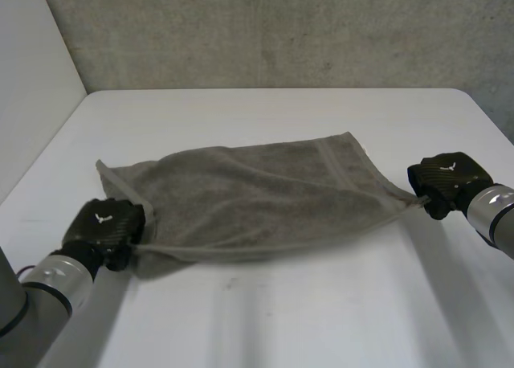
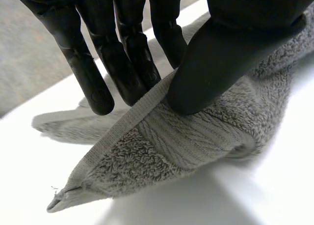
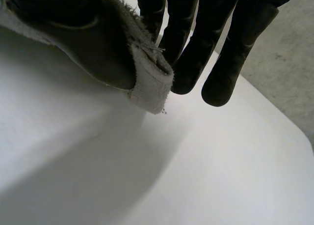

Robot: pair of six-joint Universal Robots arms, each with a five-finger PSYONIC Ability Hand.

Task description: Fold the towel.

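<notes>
Head view has the grey towel [image 1: 257, 195] spread over the middle of the white table [image 1: 281, 320], and I hold it by its two near corners. My left hand [image 1: 106, 227] is at the near-left corner and my right hand [image 1: 446, 177] at the near-right one. The near hem [image 1: 273, 246] runs almost straight between them with a shadow under it, so I judge that edge is raised a little while the far part lies flat. I hold the corners well apart so that the hem is taut and the cloth cannot sag or bunch when it is carried over.

In the left wrist view my thumb [image 2: 216, 68] presses the woven band of the hem against my fingers [image 2: 127, 72] behind it: a firm pinch just inside the corner, where the band gives more to grip than the loose pile does.

In the right wrist view the corner tip [image 3: 149, 85] pokes out beside my straight fingertips [image 3: 223, 82], with the cloth wrapped over the thumb side, so this hand pinches the towel too.

I judge the fold is only beginning: the near edge has yet to travel to the far edge, and both hands must move evenly or the corners will land askew.
</notes>
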